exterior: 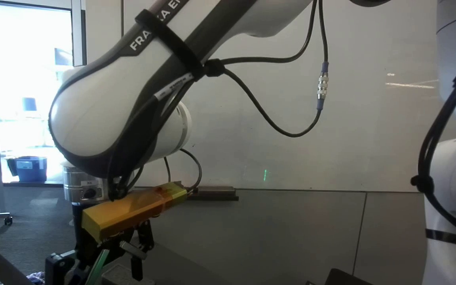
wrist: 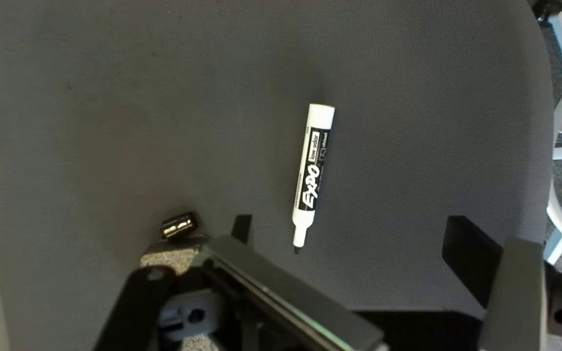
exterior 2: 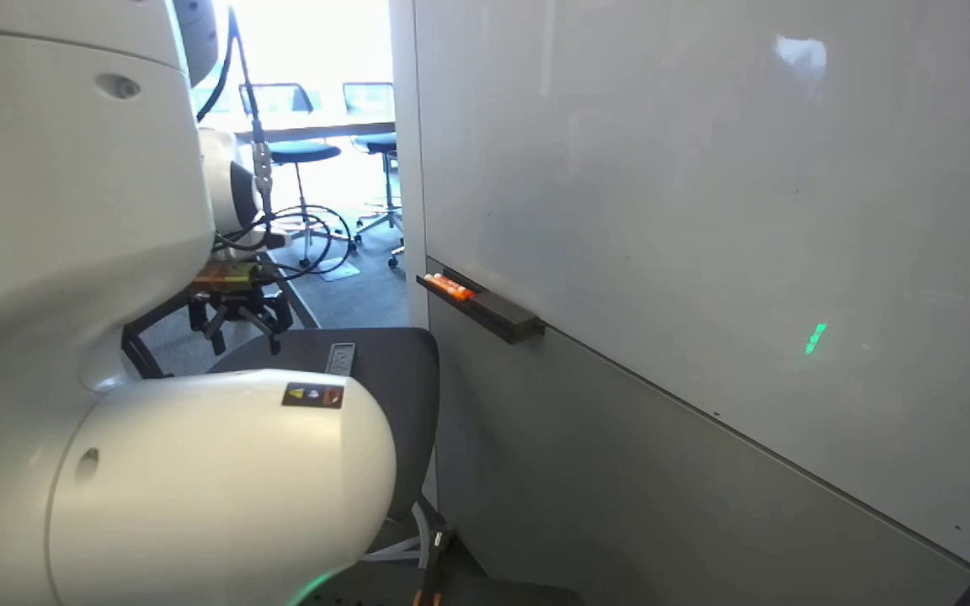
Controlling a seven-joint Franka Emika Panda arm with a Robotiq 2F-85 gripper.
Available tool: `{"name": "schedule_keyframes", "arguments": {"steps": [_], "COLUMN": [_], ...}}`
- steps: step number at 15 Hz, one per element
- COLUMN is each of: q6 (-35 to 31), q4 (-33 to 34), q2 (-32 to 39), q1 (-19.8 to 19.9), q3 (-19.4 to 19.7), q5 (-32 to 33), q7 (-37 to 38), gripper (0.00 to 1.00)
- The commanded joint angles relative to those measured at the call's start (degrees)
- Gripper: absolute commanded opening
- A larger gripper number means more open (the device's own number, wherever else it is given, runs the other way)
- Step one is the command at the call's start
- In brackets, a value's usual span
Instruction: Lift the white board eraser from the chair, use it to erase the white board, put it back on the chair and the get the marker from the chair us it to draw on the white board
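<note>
Pretty sure we're at a pickup here, but which one is a toss-up. There's a small green mark [exterior: 265, 175] on the white board [exterior: 354, 150], so I'd lean towards the erasing not being done yet, making the eraser [wrist: 171, 258] the first grab. It sits on the chair [exterior 2: 405, 396], mostly hidden behind a finger [wrist: 295, 292] of the hand [exterior 2: 246, 342] in the wrist view, with a black cap [wrist: 179, 225] right by it (can't tell if they touch). Thing is, the marker [wrist: 312, 165] is lying uncapped on the chair too, just ahead of the gap between the fingers, so it could be the target instead. For the eraser I'd slide over to its side, line up across the block, then drop down, minding that loose cap so it doesn't get pinched or knocked off. For the marker it'd be a shift forward and down, probably without much twist since it points roughly into the gap, and I'd stay clear of the bare nib [wrist: 297, 250]. As for the hand itself: fingers spread well apart, nothing between them, and it seems to hang above the chair without touching the marker. Whether that finger brushes the eraser I can't say for sure, but I doubt it.
</note>
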State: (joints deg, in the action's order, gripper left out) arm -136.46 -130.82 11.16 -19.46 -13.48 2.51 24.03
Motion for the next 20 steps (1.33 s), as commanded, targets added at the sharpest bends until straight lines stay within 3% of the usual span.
{"name": "schedule_keyframes", "arguments": {"steps": [1, 6, 14, 15, 20], "q6": [-3.95, -14.36, -23.74, -24.33, -24.28], "q4": [-2.50, -5.35, -6.05, -6.03, -6.90], "q2": [0.79, 5.86, 13.42, 13.75, 12.20], "q1": [0.29, -0.32, -1.73, -1.93, -3.80], "q3": [-0.38, 0.30, 2.79, 3.06, 4.78], "q5": [-2.43, -2.66, -1.75, -1.75, -0.60], "q7": [-0.13, -0.10, -1.65, -1.92, -1.54], "gripper": [1.00, 1.00, 0.99, 0.77, 0.41]}}
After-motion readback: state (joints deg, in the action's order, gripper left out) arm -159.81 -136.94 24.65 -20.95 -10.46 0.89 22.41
